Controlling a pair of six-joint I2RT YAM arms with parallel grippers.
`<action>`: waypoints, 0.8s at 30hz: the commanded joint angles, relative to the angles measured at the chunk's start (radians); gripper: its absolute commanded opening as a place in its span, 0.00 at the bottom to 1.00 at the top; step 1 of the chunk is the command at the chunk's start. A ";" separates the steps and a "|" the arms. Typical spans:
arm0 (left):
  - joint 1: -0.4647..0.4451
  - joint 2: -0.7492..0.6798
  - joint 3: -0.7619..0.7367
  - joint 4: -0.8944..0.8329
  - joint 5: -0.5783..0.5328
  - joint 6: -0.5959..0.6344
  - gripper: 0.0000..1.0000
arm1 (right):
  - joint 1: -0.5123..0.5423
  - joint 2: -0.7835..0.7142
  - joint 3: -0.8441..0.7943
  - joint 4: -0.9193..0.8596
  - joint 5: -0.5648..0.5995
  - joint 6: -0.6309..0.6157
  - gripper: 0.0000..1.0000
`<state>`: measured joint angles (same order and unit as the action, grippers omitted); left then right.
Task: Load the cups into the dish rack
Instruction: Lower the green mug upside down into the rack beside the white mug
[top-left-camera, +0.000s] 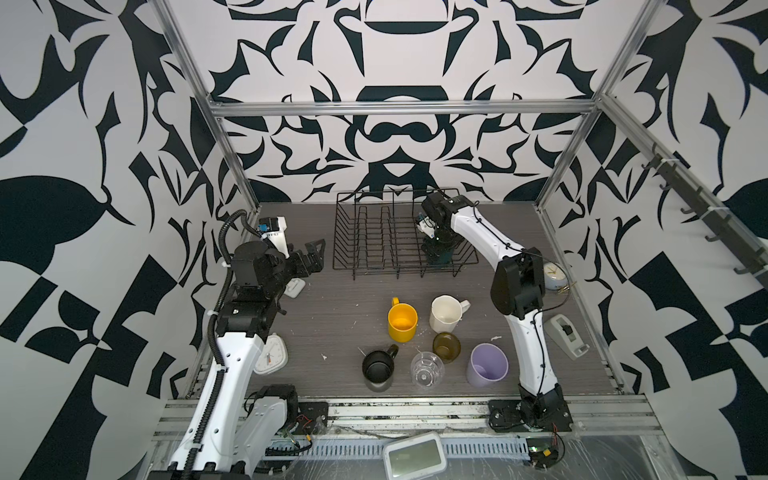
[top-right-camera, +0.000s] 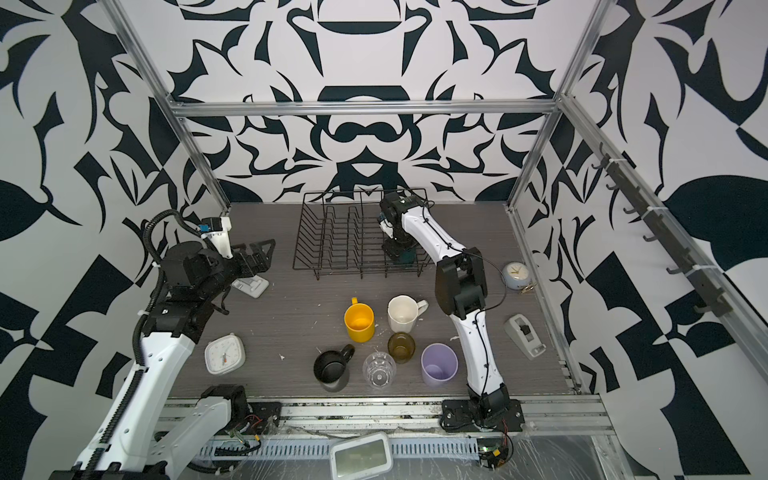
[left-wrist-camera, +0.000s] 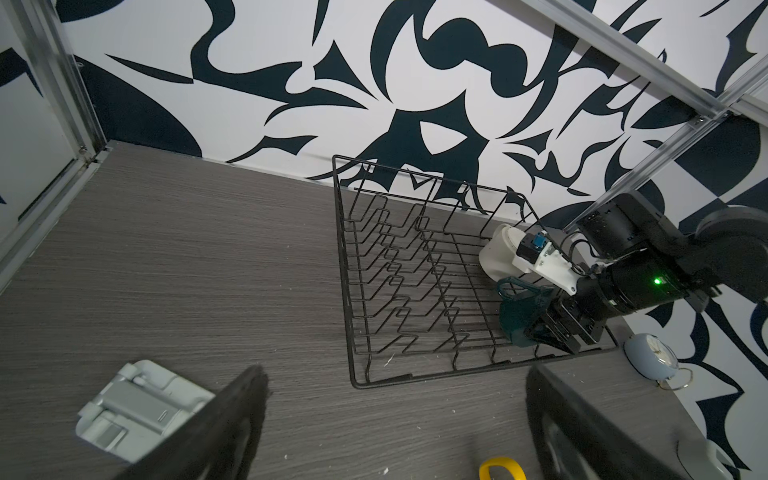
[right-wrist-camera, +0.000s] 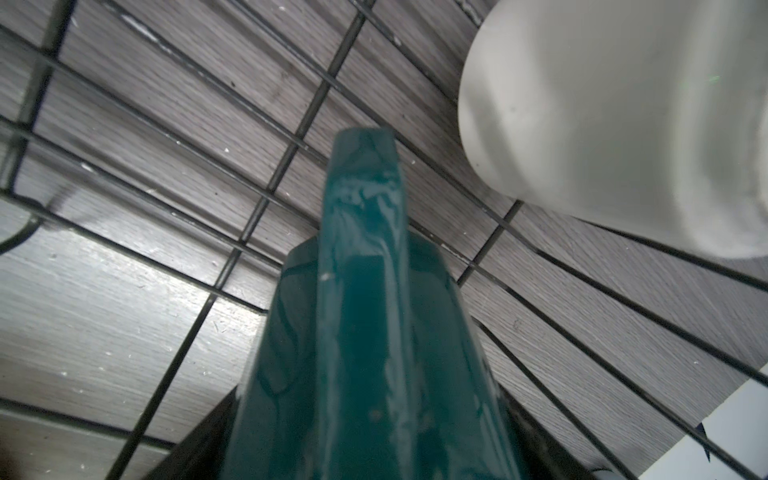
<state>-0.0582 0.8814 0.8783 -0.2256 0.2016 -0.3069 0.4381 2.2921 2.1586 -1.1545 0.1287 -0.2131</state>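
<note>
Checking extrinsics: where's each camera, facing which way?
Top views: high at front, facing down and back; table, rack, loose cups, left gripper, right gripper.
Left wrist: on left arm, facing the rack; own open fingers, right gripper beyond.
Right wrist: inside rack, tight on held teal mug; finger edges flank it, white mug beside.
Shared: both wrist views show both racked mugs.

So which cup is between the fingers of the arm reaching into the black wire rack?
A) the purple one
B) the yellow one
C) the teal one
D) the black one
C: the left wrist view shows the teal mug between the fingers of the right gripper, inside the dish rack.
</note>
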 joint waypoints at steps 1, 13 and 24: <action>0.004 0.004 -0.002 -0.015 0.004 0.002 0.99 | -0.004 -0.037 0.024 -0.001 -0.009 0.013 0.73; 0.004 0.005 -0.001 -0.020 -0.003 0.001 0.99 | -0.003 -0.043 0.024 -0.007 -0.014 0.024 0.78; 0.006 -0.001 0.001 -0.026 -0.011 0.003 0.99 | -0.009 -0.060 0.024 -0.009 0.017 0.035 0.94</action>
<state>-0.0582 0.8856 0.8783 -0.2306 0.1978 -0.3065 0.4335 2.2910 2.1586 -1.1538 0.1287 -0.1909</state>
